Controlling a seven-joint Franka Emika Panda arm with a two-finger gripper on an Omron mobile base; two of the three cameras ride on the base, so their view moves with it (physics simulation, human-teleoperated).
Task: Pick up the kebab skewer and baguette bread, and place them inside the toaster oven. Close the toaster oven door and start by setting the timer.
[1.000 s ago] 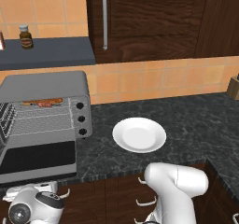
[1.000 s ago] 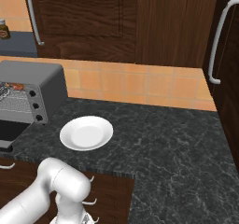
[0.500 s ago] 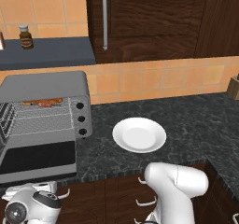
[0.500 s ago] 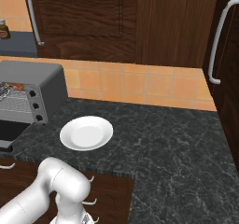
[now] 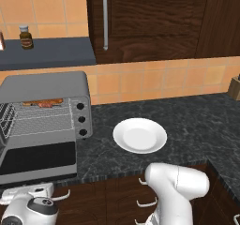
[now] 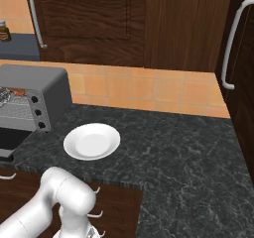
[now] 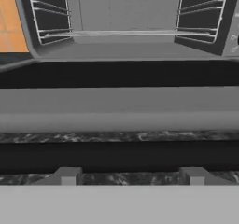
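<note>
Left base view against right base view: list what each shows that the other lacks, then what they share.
Left base view alone: the toaster oven door lying fully open with its whole dark glass in sight, and a wooden block at the right edge.

Right base view alone: a tall cabinet handle on the right.

Both: the toaster oven, food on its upper rack, the white plate, the small jar on the shelf.

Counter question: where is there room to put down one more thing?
The dark stone counter is bare to the right of the white plate, all the way to the corner, and also behind the plate up to the tiled wall. The left end is crowded: the toaster oven sits there with its door folded down over the counter's front.
</note>
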